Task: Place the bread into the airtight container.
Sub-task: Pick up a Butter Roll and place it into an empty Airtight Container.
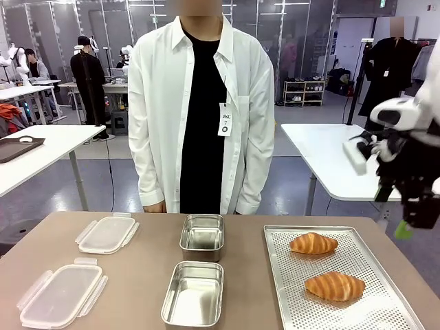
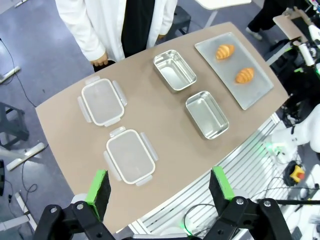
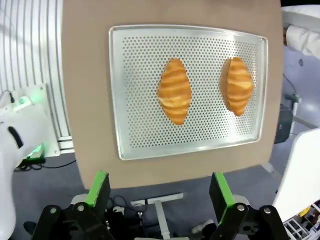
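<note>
Two golden bread rolls (image 1: 313, 243) (image 1: 335, 286) lie on a perforated metal tray (image 1: 375, 251) at the table's right. Two empty steel containers (image 1: 202, 236) (image 1: 193, 293) stand one behind the other at the centre. My right gripper (image 1: 409, 227) hangs open beside the tray's right edge, off the table. In its wrist view the open right gripper (image 3: 159, 189) looks down on both rolls (image 3: 174, 91) (image 3: 238, 85), well above them. My left gripper (image 2: 159, 186) is open high over the table, holding nothing, with the containers (image 2: 174, 70) (image 2: 207, 114) and the rolls (image 2: 225, 51) (image 2: 244, 75) far below.
Two clear plastic lids (image 1: 106, 234) (image 1: 62, 294) lie at the table's left. A person in a white shirt stands at the far edge, one hand (image 1: 157, 206) close to the table. Bare table lies between the lids and the containers.
</note>
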Tool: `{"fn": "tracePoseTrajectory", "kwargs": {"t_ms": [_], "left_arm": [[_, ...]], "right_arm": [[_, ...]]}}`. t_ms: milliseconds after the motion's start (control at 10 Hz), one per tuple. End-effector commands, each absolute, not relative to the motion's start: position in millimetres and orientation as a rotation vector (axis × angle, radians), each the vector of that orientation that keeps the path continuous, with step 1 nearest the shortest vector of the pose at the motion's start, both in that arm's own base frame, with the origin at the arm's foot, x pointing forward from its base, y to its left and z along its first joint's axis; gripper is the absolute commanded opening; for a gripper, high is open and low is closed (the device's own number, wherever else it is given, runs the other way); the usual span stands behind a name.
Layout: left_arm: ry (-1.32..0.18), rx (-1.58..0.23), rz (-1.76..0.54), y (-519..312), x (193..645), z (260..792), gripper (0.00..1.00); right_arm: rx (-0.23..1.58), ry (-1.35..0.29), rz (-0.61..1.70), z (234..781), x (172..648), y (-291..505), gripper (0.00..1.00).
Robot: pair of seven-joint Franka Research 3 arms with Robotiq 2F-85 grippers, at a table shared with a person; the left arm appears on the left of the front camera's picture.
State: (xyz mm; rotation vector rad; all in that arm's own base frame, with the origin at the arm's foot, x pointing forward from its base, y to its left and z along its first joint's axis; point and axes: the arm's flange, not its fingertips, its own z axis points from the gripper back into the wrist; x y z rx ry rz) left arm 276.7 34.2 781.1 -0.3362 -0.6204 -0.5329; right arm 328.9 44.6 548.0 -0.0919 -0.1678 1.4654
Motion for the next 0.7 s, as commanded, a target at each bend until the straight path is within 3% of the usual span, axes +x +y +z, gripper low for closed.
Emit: {"fn": "tracePoseTrajectory", "kwargs": {"t_ms": [0,200,600], "left_arm": [[-0.621,-0.329,-0.556,34.7,276.6,783.0,1.00],[-0.621,-0.329,-0.556,34.7,276.6,783.0,1.00],[-0.621,-0.329,-0.556,34.7,276.6,783.0,1.00]], "right_arm": [[-0.130,-0.175,1.471,513.3,342.7,46.1,1.00],[-0.054,-0.158,1.479,483.5,355.2,50.5,1.00],[-0.089,-0.142,1.421,432.5,378.7,53.1,1.00]]}}
